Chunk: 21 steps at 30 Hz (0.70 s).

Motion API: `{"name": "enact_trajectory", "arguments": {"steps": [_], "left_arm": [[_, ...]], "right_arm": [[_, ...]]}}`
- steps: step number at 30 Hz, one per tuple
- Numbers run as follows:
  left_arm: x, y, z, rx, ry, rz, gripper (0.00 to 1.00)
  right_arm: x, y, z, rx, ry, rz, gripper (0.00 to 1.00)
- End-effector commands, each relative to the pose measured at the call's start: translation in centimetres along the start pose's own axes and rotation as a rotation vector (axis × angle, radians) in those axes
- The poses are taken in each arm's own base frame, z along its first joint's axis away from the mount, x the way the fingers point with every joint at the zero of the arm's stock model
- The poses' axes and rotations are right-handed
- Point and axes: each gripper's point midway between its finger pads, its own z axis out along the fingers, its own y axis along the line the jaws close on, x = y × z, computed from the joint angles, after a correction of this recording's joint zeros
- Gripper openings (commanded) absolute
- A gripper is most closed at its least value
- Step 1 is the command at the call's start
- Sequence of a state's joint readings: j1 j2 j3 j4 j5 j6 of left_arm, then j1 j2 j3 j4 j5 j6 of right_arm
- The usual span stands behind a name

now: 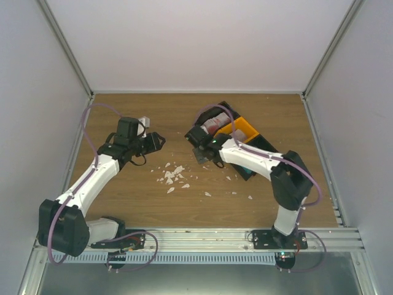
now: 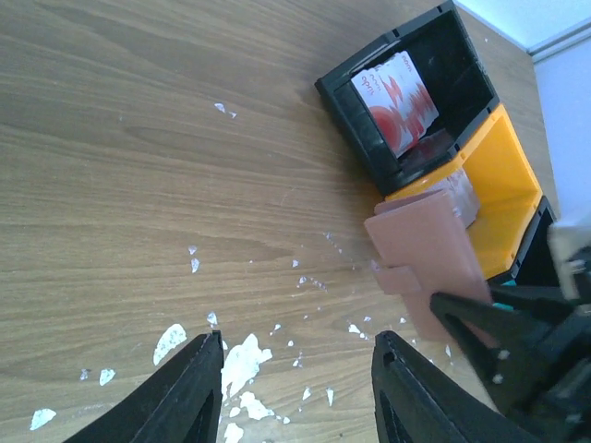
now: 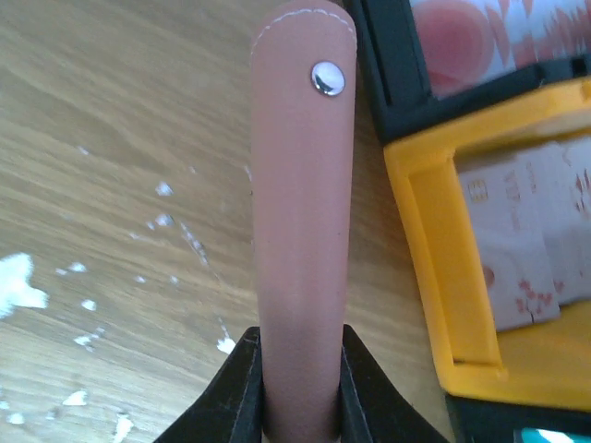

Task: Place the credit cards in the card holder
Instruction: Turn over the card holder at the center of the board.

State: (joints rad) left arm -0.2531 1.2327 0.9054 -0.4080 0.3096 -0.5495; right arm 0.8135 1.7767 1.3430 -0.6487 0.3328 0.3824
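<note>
My right gripper [image 3: 300, 392] is shut on the salmon-pink card holder [image 3: 300, 212], which is closed and held edge-up just above the table, left of the bins. The holder also shows in the left wrist view [image 2: 429, 268] and the top view [image 1: 200, 155]. Red-and-white credit cards [image 2: 397, 101] stand in the black bin [image 2: 346, 97]. Pale whitish-pink cards [image 3: 526, 231] lie in the orange bin [image 3: 416, 231]. A teal edge [image 3: 554, 436] shows at the bottom right of the right wrist view. My left gripper [image 2: 295, 388] is open and empty above the table, left of the holder.
Small white torn scraps [image 1: 172, 175] lie scattered on the wooden table [image 1: 123, 190] between the arms. A further black bin [image 1: 261, 160] sits under my right arm. White walls enclose the table on three sides.
</note>
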Motion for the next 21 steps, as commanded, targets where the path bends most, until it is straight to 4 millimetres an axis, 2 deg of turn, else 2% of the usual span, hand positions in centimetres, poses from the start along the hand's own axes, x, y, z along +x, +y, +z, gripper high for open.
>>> {"name": "enact_trajectory", "arguments": {"steps": [1,4,9,10,12,14,18,21], "left_arm": [[-1.3,-1.2,-1.6,0.023,-0.038,0.013,0.48],[-1.4,-1.2,-1.9,0.021,-0.042,0.012,0.48],[-1.4,-1.2,-1.9,0.027,-0.037,0.006,0.49],[-1.5,-1.2,-1.9,0.028,-0.04,0.004,0.49],[-1.5,-1.2,-2.0,0.026,-0.041,0.0,0.5],[-1.6,-1.0,-2.0,0.025,-0.041,-0.004,0.52],[-1.7,-0.7,-2.0,0.022,-0.041,-0.014,0.56],[-1.7,-0.3,-2.0,0.023,-0.038,-0.025,0.57]], "right_arm": [[3.3,-1.3,0.6,0.278,0.117,-0.08,0.01],[3.7,1.1,1.1,0.29,0.131,-0.106,0.0],[5.1,6.9,3.2,0.254,0.171,-0.201,0.03],[5.3,8.0,3.3,0.232,0.175,-0.21,0.07],[5.5,10.1,3.5,0.166,0.174,-0.208,0.24],[5.4,11.9,3.4,0.073,0.169,-0.19,0.36],[4.5,14.4,2.4,-0.111,0.144,-0.145,0.47],[3.2,15.8,0.8,-0.267,0.102,-0.101,0.52]]}}
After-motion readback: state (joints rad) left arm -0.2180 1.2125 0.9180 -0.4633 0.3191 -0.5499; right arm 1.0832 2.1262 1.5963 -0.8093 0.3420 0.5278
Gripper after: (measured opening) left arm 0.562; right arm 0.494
